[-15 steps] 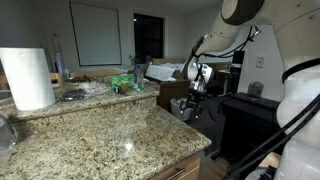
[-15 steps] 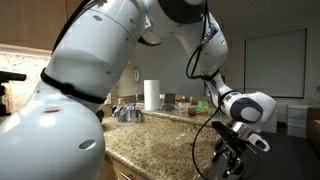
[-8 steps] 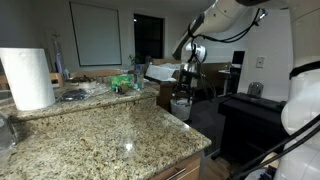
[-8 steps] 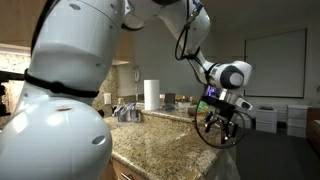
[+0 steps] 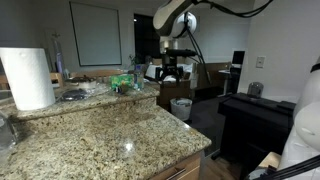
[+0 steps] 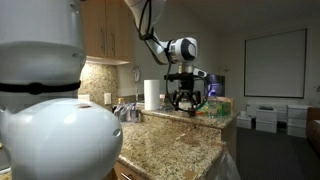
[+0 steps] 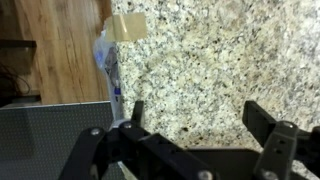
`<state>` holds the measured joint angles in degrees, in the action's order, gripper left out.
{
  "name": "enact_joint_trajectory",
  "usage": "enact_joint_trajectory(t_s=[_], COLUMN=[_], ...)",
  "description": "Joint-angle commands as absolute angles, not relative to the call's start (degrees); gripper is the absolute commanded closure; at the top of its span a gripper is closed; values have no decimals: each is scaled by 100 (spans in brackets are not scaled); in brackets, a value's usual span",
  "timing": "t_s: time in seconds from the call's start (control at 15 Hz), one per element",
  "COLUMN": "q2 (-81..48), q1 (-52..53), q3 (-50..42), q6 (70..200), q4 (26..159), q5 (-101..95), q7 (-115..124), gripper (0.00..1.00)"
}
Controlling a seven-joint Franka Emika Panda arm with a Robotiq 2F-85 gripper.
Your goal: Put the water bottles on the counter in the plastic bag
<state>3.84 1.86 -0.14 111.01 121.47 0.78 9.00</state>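
My gripper [image 5: 172, 70] hangs open and empty above the far end of the speckled granite counter [image 5: 110, 135]. In the wrist view its two dark fingers [image 7: 137, 112] stand wide apart over bare granite [image 7: 200, 50], with nothing between them. The whitish plastic bag [image 5: 181, 107] hangs at the counter's end, below and to the right of the gripper. Small clear water bottles [image 5: 120, 85] with blue labels stand in a cluster at the back of the counter, left of the gripper; they are small and blurred. In an exterior view the gripper [image 6: 184, 98] hovers right of that cluster [image 6: 127, 112].
A tall white paper-towel roll [image 5: 26, 78] stands at the counter's left [image 6: 152, 95]. A green item [image 6: 214, 108] lies by the gripper. A translucent whitish thing [image 7: 108, 68] hangs at the counter's edge over wood floor [image 7: 55, 50]. A dark cabinet [image 5: 255, 120] stands beyond the bag.
The arm has swung from low beside the bag up and back over the counter's far end. The jaws opened wider on the way and hold nothing.
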Motion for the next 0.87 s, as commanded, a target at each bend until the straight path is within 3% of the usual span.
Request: enact_joint_trajectory(t_s=[0.0, 0.4, 0.8], q2=[1543, 2594, 2581], q1=[474, 647, 617], q3=[500, 1137, 1188], q6=[11353, 11205, 11167], q4=[13206, 14035, 14010], q5=[-271, -29, -60], q7=[1642, 2540, 2422], gripper=[0, 0, 0])
